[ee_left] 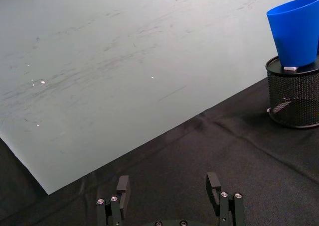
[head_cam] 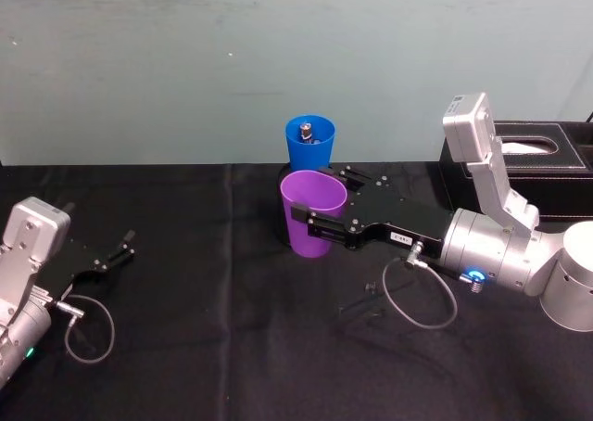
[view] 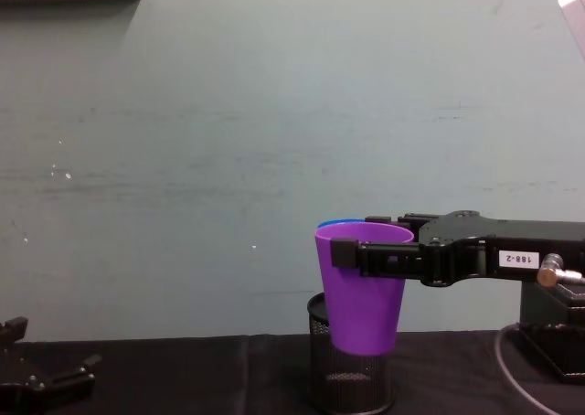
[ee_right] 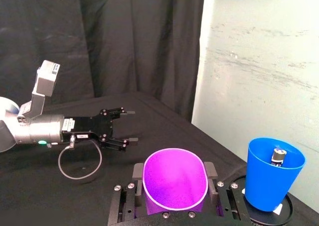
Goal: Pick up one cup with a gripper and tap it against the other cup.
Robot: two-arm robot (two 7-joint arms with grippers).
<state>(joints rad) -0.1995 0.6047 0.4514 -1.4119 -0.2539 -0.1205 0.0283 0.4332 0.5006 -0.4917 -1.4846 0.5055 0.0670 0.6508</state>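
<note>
Nearest, at the lower left of the head view, the idle left gripper (ee_left: 168, 188) lies low over the black cloth (head_cam: 204, 328) with its fingers spread wide and nothing between them. In the middle of the frame the right gripper (head_cam: 317, 197), long and matte black with a small white number label, is clamped on the purple cup (view: 366, 296). One finger is on each side just under the rim. The chest view shows the cup's base hanging clear of the table, so the pick-up looks done and the tap itself is what remains. The cup is a smooth, tapered plastic tumbler, and its rim is pressed into an oval by the grip, which suggests thin, springy walls. A grey cable loop (head_cam: 422, 300) droops from the silver wrist. Just behind the purple cup stands the blue cup (head_cam: 309, 147), the same tapered glossy shape. It is standing on the flat, closed end of an upturned black wire-mesh pen holder (ee_left: 294, 101) and carries a small metal-capped cylinder (ee_right: 277, 156) inside, possibly a battery. From the right wrist view the two cups appear near but apart, not yet touching. A short sideways nudge should bring them together, and a gentle one, since the blue cup sits flat but raised on the holder. Farther right rests a black leather-look tissue box (head_cam: 528, 166), and behind everything rises a pale, scuffed wall (head_cam: 232, 59).
</note>
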